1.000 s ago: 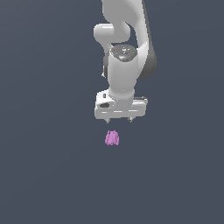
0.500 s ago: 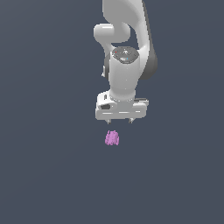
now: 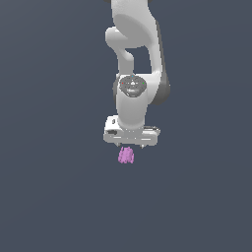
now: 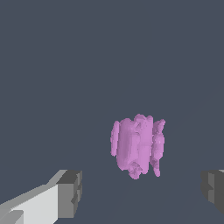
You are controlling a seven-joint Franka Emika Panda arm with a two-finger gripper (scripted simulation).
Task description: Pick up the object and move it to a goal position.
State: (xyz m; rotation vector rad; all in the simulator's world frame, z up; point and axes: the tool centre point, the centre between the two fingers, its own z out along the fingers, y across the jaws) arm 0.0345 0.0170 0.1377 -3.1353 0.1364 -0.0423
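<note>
The gripper (image 3: pixel 131 145) has been descending over the last 1 second and is now hanging directly above the object (image 3: pixel 126 155), almost touching it. In the wrist view, the 2 fingers (image 4: pixel 70 193) are standing wide apart, with the object (image 4: pixel 137 145) lying between them, nearer neither. Nothing is being held. Judgement: approach nearly complete; closing remains.

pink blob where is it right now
In the exterior view the pink blob sits just under the open white hand; the wrist view shows it between the fingers, touching neither.
</note>
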